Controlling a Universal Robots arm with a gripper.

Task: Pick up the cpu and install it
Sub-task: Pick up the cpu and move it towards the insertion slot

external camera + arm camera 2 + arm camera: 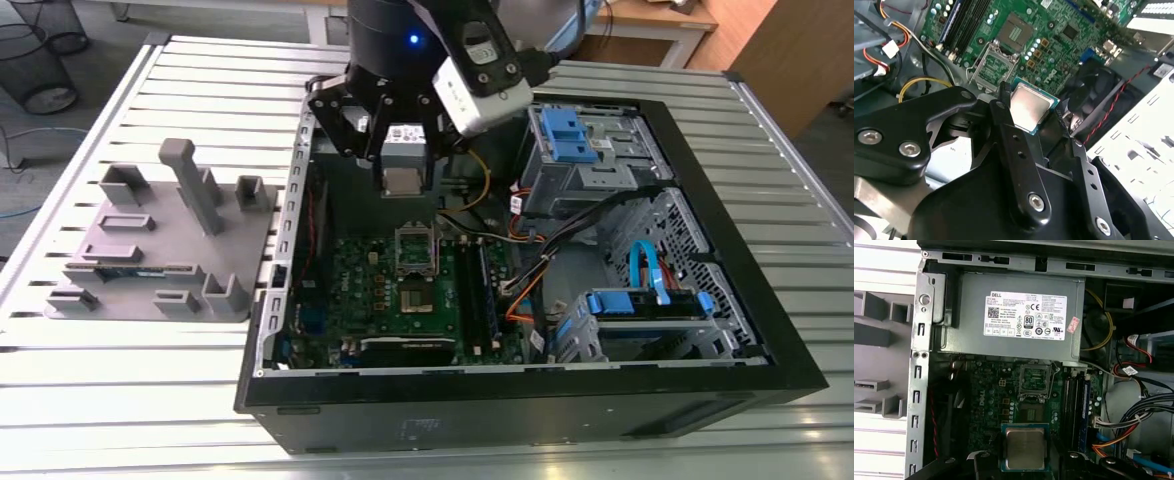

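The cpu [398, 180], a small square chip with a dull silvery top on a green edge, hangs above the open computer case, and my gripper [398, 176] is shut on it. In both wrist views the black fingers pinch the cpu [1029, 106] [1025, 447] by two opposite sides. It is held flat and well clear of the green circuit board [350, 290]. The board's socket [424, 293] [1033, 407] [1016, 31] lies a short way ahead of the chip, its metal frame [1034, 377] flipped open beside it.
A grey block tray [147, 250] stands at the exterior view's left of the case. Inside the case are the power supply [1014, 315], memory slots [1076, 400], loose cables [534, 270] and blue drive cages [581, 140]. The black case wall [747, 260] rings the board.
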